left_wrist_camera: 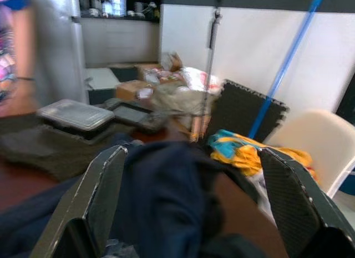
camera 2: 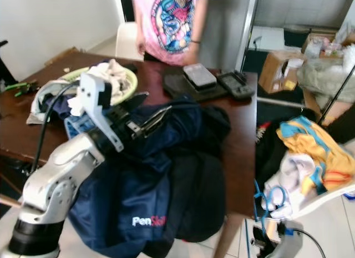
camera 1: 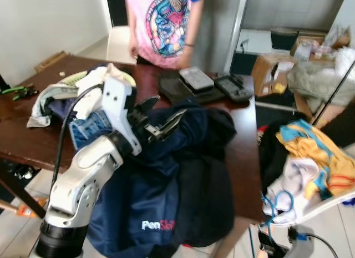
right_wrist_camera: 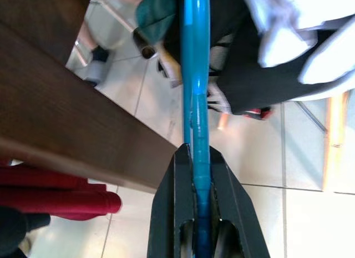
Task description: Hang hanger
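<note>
Left eye view: a dark wooden table [camera 1: 244, 152] is shown heaped with clothing. The left gripper [camera 1: 162, 117] is raised over a navy blue jacket [camera 1: 166, 180] that is draped across the near part of the table; in the left wrist view its two black fingers [left_wrist_camera: 100, 197] are spread wide with nothing between them. Behind the arm, on the left of the table, a pile of mixed garments [camera 1: 83, 102] is seen. At the far side a black tray with a lidded plastic container [camera 1: 195, 77] is placed, and a person in a pink printed shirt [camera 1: 161, 25] stands beyond it. To the right of the table a white chair [camera 1: 327, 205] is loaded with yellow, blue and white clothes [camera 1: 313, 152]. In the right wrist view the right gripper [right_wrist_camera: 201, 175] is clamped on a blue hanger [right_wrist_camera: 196, 75], held low beside the near right table edge, over the tiled floor [right_wrist_camera: 266, 158]. The hanger is not yet hung.
</note>
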`<state>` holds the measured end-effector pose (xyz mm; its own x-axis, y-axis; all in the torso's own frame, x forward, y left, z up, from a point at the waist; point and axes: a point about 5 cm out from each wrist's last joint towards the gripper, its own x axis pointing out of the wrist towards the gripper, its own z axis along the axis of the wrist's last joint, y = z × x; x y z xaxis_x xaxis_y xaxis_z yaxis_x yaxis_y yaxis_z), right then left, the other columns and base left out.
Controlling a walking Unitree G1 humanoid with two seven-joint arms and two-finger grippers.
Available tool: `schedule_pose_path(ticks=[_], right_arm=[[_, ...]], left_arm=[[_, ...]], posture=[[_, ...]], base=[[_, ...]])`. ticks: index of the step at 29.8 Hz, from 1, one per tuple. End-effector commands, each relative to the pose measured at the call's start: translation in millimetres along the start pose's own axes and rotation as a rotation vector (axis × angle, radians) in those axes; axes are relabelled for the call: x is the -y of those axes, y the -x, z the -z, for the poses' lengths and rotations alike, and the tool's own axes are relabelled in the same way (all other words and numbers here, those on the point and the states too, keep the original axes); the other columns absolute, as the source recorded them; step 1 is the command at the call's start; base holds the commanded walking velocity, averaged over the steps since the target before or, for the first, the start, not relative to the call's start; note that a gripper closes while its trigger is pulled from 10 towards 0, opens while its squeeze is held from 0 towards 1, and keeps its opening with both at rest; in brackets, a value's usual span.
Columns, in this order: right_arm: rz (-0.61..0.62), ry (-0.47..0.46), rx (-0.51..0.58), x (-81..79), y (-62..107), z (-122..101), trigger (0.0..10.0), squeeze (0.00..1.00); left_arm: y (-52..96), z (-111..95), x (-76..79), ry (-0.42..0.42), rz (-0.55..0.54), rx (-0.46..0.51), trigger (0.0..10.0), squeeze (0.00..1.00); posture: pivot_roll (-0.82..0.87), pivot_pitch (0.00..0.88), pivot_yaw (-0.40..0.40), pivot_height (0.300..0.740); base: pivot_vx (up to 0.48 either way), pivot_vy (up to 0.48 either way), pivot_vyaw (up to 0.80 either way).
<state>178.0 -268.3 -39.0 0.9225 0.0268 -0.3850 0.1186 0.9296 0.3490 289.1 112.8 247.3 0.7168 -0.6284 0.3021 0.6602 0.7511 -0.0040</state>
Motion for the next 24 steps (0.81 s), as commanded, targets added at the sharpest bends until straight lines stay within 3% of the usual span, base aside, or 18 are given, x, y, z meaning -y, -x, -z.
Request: schedule_pose_path(ticks=[1,6,14,17,19,24], right_arm=[[0.023,-0.013,-0.024,3.1,6.3,8,10.0,0.00],[0.024,-0.022,-0.014,2.4,6.1,7,10.0,0.00],[0.023,-0.026,0.003,1.3,5.9,7,10.0,0.00],[0.022,-0.026,0.004,1.0,5.7,7,10.0,0.00],[0.028,-0.026,0.007,1.5,5.8,7,10.0,0.00],[0.073,-0.053,0.037,3.3,6.8,6,10.0,0.00]], left_arm=[[0.5,-6,-0.3,-0.028,0.003,0.006,10.0,0.00],[0.7,-5,-0.4,-0.026,-0.001,0.002,10.0,0.00],[3.3,-6,-2.6,-0.032,-0.020,-0.001,10.0,0.00],[5.0,-7,-8.9,-0.029,-0.064,0.009,10.0,0.00],[9.1,-10,-24.7,-0.054,-0.164,0.015,10.0,0.00],[13.7,-13,-40.2,-0.104,-0.252,0.010,10.0,0.00]], posture=[[0.04,0.085,-0.014,0.740],[0.04,0.084,-0.013,0.740],[0.04,0.084,-0.014,0.740],[0.04,0.084,-0.015,0.740],[0.04,0.080,-0.016,0.740],[0.04,0.077,-0.020,0.740]], base=[[-0.304,0.000,-0.80],[-0.315,0.000,-0.73],[-0.322,0.000,0.00],[0.000,0.000,0.00],[0.000,0.000,0.00],[0.000,0.000,0.00]])
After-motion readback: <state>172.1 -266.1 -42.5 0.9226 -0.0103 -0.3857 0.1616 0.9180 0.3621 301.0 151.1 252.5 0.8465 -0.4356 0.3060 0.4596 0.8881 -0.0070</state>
